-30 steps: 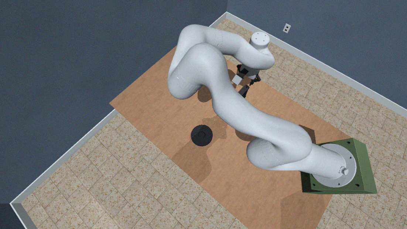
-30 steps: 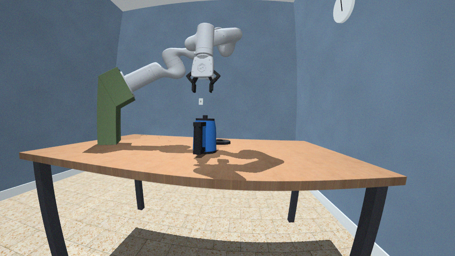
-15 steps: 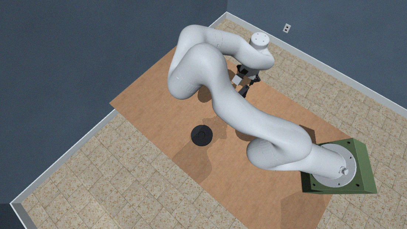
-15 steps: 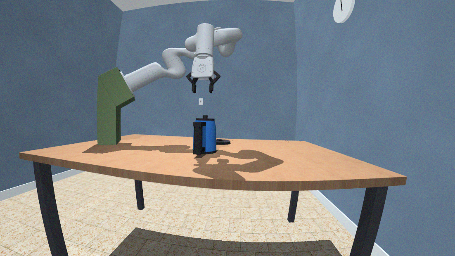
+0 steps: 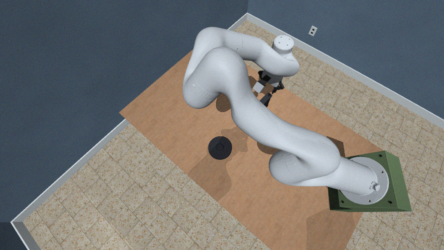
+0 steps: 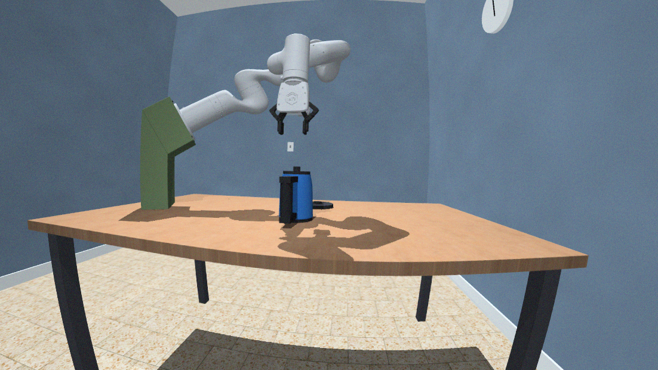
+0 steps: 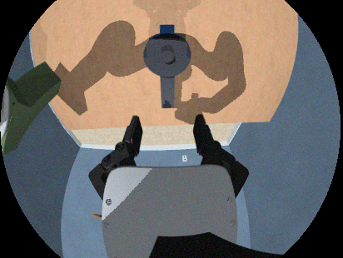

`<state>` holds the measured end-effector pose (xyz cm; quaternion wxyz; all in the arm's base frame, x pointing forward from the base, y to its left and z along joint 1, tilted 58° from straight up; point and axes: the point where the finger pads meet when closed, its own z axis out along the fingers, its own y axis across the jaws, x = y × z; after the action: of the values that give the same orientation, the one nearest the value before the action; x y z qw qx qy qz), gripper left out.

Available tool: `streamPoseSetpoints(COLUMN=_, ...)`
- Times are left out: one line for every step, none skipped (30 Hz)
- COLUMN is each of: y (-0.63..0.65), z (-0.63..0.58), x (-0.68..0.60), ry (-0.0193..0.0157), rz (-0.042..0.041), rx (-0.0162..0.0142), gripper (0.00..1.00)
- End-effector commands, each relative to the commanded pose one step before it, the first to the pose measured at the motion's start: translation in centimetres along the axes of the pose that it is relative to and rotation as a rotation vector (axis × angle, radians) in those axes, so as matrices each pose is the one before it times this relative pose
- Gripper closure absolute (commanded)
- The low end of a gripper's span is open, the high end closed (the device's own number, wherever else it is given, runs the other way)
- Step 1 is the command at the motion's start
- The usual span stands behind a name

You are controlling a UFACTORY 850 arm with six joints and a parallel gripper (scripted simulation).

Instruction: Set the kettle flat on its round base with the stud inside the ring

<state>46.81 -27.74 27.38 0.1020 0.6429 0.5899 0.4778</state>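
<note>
The blue kettle point(image 6: 303, 193) point(image 7: 167, 56) with a black lid and black handle stands upright on the table point(image 6: 460, 239) point(image 5: 167, 124) point(image 7: 83, 18). In the top view the arm hides it, and only its black handle point(image 5: 266, 99) shows. The black round base point(image 5: 220, 147) point(image 6: 322, 204) lies flat, stud up, a short way beyond the kettle and apart from it. My gripper point(image 6: 292, 130) point(image 7: 167, 122) point(image 5: 270, 82) is open and empty. It points straight down, high above the kettle, roughly over the handle side.
The arm's green pedestal point(image 5: 394, 164) point(image 6: 158, 151) point(image 7: 33, 87) stands at one end of the table. The table's edge runs close below the gripper in the wrist view. A wall socket point(image 6: 289, 146) and a clock point(image 6: 497, 14) are on the walls.
</note>
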Motion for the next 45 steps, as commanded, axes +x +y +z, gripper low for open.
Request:
streamPoseSetpoints(y=0.038, z=-0.046, x=-0.025, ry=-0.00074, rz=-0.00044, rx=-0.00067, gripper=0.19)
streamPoseSetpoints(y=0.000, z=0.000, x=0.000, ry=0.00000, rz=0.00000, rx=0.00000, gripper=0.19)
streamPoseSetpoints(y=0.000, z=0.000, x=0.000, ry=0.00000, rz=0.00000, rx=0.00000, gripper=0.19)
streamPoseSetpoints(y=0.000, z=0.000, x=0.000, ry=0.00000, rz=0.00000, rx=0.00000, gripper=0.19)
streamPoseSetpoints(y=0.000, z=0.000, x=0.000, ry=0.00000, rz=0.00000, rx=0.00000, gripper=0.19)
streamPoseSetpoints(y=0.000, z=0.000, x=0.000, ry=0.00000, rz=0.00000, rx=0.00000, gripper=0.19)
streamPoseSetpoints(y=0.000, z=0.000, x=0.000, ry=0.00000, rz=0.00000, rx=0.00000, gripper=0.19)
streamPoseSetpoints(y=0.000, z=0.000, x=0.000, ry=0.00000, rz=0.00000, rx=0.00000, gripper=0.19)
streamPoseSetpoints(y=0.000, z=0.000, x=0.000, ry=0.00000, rz=0.00000, rx=0.00000, gripper=0.19)
streamPoseSetpoints(y=0.000, z=0.000, x=0.000, ry=0.00000, rz=0.00000, rx=0.00000, gripper=0.19)
streamPoseSetpoints(y=0.000, z=0.000, x=0.000, ry=0.00000, rz=0.00000, rx=0.00000, gripper=0.19)
streamPoseSetpoints(y=0.000, z=0.000, x=0.000, ry=0.00000, rz=0.00000, rx=0.00000, gripper=0.19)
streamPoseSetpoints(y=0.000, z=0.000, x=0.000, ry=0.00000, rz=0.00000, rx=0.00000, gripper=0.19)
streamPoseSetpoints(y=0.000, z=0.000, x=0.000, ry=0.00000, rz=0.00000, rx=0.00000, gripper=0.19)
streamPoseSetpoints(y=0.000, z=0.000, x=0.000, ry=0.00000, rz=0.00000, rx=0.00000, gripper=0.19)
streamPoseSetpoints(y=0.000, z=0.000, x=0.000, ry=0.00000, rz=0.00000, rx=0.00000, gripper=0.19)
streamPoseSetpoints(y=0.000, z=0.000, x=0.000, ry=0.00000, rz=0.00000, rx=0.00000, gripper=0.19)
streamPoseSetpoints(y=0.000, z=0.000, x=0.000, ry=0.00000, rz=0.00000, rx=0.00000, gripper=0.19)
streamPoseSetpoints(y=0.000, z=0.000, x=0.000, ry=0.00000, rz=0.00000, rx=0.00000, gripper=0.19)
streamPoseSetpoints(y=0.000, z=0.000, x=0.000, ry=0.00000, rz=0.00000, rx=0.00000, gripper=0.19)
streamPoseSetpoints(y=0.000, z=0.001, x=0.000, ry=0.00000, rz=0.00000, rx=0.00000, gripper=0.19)
streamPoseSetpoints(y=0.000, z=0.007, x=0.000, ry=0.00000, rz=0.00000, rx=0.00000, gripper=0.19)
streamPoseSetpoints(y=0.000, z=0.019, x=0.000, ry=0.00000, rz=0.00000, rx=0.00000, gripper=0.19)
streamPoseSetpoints(y=0.000, z=0.036, x=0.000, ry=0.00000, rz=0.00000, rx=-0.00001, gripper=0.19)
streamPoseSetpoints(y=0.001, z=0.057, x=0.000, ry=0.00000, rz=0.00000, rx=-0.00001, gripper=0.19)
streamPoseSetpoints(y=0.001, z=0.081, x=0.000, ry=0.00001, rz=0.00000, rx=-0.00001, gripper=0.19)
streamPoseSetpoints(y=0.001, z=0.108, x=0.000, ry=0.00001, rz=0.00000, rx=-0.00001, gripper=0.19)
streamPoseSetpoints(y=0.000, z=0.137, x=0.000, ry=0.00000, rz=0.00000, rx=-0.00001, gripper=0.19)
streamPoseSetpoints(y=0.000, z=0.167, x=0.000, ry=0.00000, rz=0.00000, rx=0.00000, gripper=0.19)
streamPoseSetpoints(y=-0.001, z=0.199, x=0.001, ry=-0.00001, rz=0.00001, rx=0.00002, gripper=0.19)
streamPoseSetpoints(y=-0.001, z=0.230, x=0.000, ry=-0.00001, rz=0.00001, rx=0.00002, gripper=0.19)
streamPoseSetpoints(y=0.002, z=0.260, x=-0.001, ry=0.00002, rz=-0.00001, rx=-0.00003, gripper=0.19)
streamPoseSetpoints(y=0.000, z=0.291, x=0.000, ry=0.00000, rz=0.00000, rx=0.00000, gripper=0.19)
streamPoseSetpoints(y=-0.002, z=0.321, x=0.001, ry=-0.00002, rz=0.00001, rx=0.00004, gripper=0.19)
streamPoseSetpoints(y=0.002, z=0.347, x=-0.001, ry=0.00002, rz=-0.00001, rx=-0.00003, gripper=0.19)
streamPoseSetpoints(y=0.000, z=0.000, x=0.000, ry=0.00000, rz=0.00000, rx=0.00000, gripper=0.19)
streamPoseSetpoints(y=0.000, z=0.000, x=0.000, ry=0.00000, rz=0.00000, rx=0.00000, gripper=0.19)
streamPoseSetpoints(y=0.000, z=0.374, x=0.000, ry=0.00000, rz=0.00000, rx=0.00000, gripper=0.19)
streamPoseSetpoints(y=-0.001, z=0.398, x=0.001, ry=-0.00001, rz=0.00001, rx=0.00002, gripper=0.19)
streamPoseSetpoints(y=0.002, z=0.419, x=-0.001, ry=0.00001, rz=-0.00001, rx=-0.00003, gripper=0.19)
streamPoseSetpoints(y=-0.002, z=0.438, x=0.001, ry=-0.00002, rz=0.00001, rx=0.00004, gripper=0.19)
streamPoseSetpoints(y=0.002, z=0.454, x=-0.001, ry=0.00002, rz=-0.00001, rx=-0.00004, gripper=0.19)
streamPoseSetpoints(y=-0.002, z=0.468, x=0.001, ry=-0.00002, rz=0.00001, rx=0.00003, gripper=0.19)
streamPoseSetpoints(y=0.002, z=0.478, x=-0.001, ry=0.00002, rz=-0.00001, rx=-0.00003, gripper=0.19)
streamPoseSetpoints(y=-0.002, z=0.486, x=0.001, ry=-0.00001, rz=0.00001, rx=0.00003, gripper=0.19)
